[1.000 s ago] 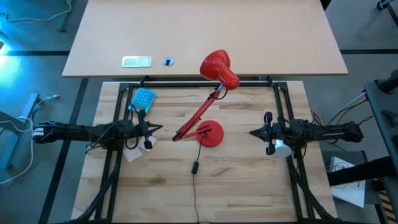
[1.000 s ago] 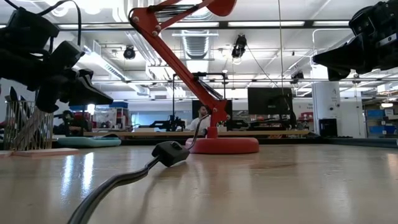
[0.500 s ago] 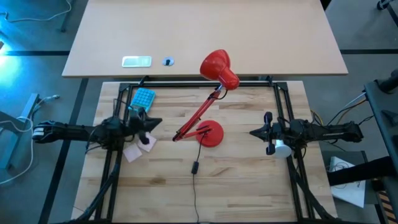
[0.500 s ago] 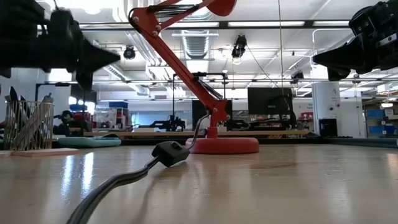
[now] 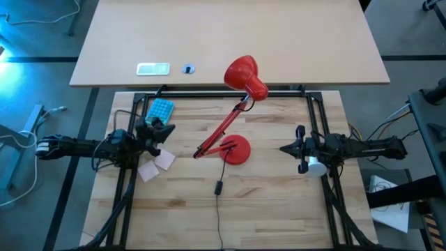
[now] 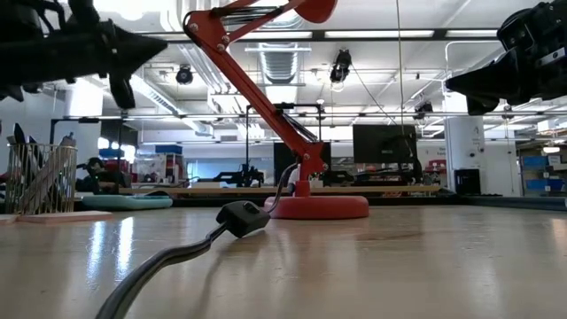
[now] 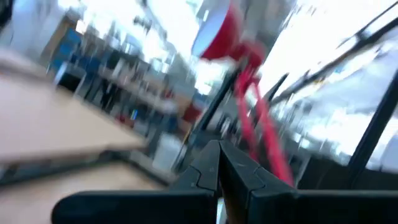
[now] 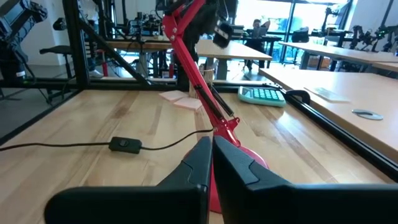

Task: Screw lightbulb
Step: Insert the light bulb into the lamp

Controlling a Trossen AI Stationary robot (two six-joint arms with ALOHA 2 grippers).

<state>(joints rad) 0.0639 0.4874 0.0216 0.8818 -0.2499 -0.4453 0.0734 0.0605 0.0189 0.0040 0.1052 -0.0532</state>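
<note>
Fingers of the left gripper [image 5: 164, 130] are pressed together with nothing between them; my left wrist view shows the two dark tips meeting in front of a blurred red lamp. That gripper sits left of centre in the overhead frame, just below a teal calculator [image 5: 160, 109] and above two pale pink paper squares [image 5: 165, 160]. In the low view it hangs high in the upper left corner [image 6: 158, 42], well off the table.

The right gripper [image 5: 283, 148] is closed too and holds nothing. It points towards the centre from the right side of the overhead frame, level with the red desk lamp's round base [image 5: 235, 150].

The small white lightbulb [image 5: 317, 167], as far as I can make out, is the rounded white shape right of centre, touching the lower edge of the right arm just behind its gripper.

The lamp's red shade [image 5: 242, 73] leans towards the upper middle, and its black cord switch [image 5: 218, 187] lies below the base on the pale wooden table [image 5: 279, 216].
</note>
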